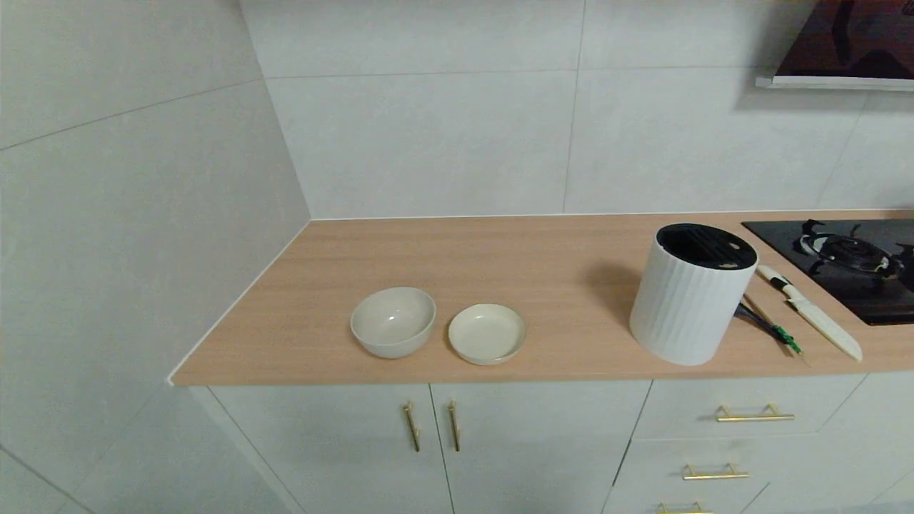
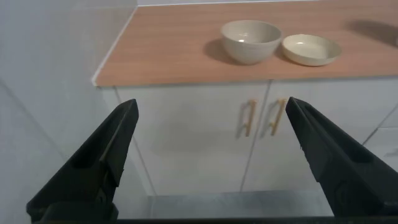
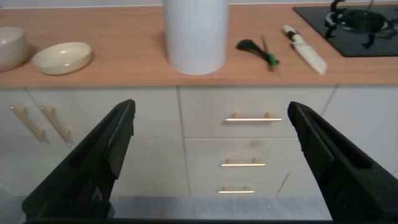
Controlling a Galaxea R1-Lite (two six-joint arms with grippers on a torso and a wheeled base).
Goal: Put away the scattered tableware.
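Note:
On the wooden counter (image 1: 500,264) a cream bowl (image 1: 393,322) stands beside a shallow cream dish (image 1: 487,333), near the front edge. To their right is a white ribbed utensil holder (image 1: 691,293) with a dark slotted top. Behind and right of it lie a black spoon with chopsticks (image 1: 771,328) and a white-handled knife (image 1: 810,312). My left gripper (image 2: 208,121) is open, held low in front of the cabinet doors, below the bowl (image 2: 250,41) and dish (image 2: 311,49). My right gripper (image 3: 211,124) is open before the drawers, below the holder (image 3: 195,34) and knife (image 3: 304,48).
A black gas hob (image 1: 842,264) occupies the counter's right end, with a range hood (image 1: 835,43) above. Tiled walls close the left side and back. Cabinet doors with gold handles (image 1: 432,425) and drawers (image 1: 755,414) sit under the counter.

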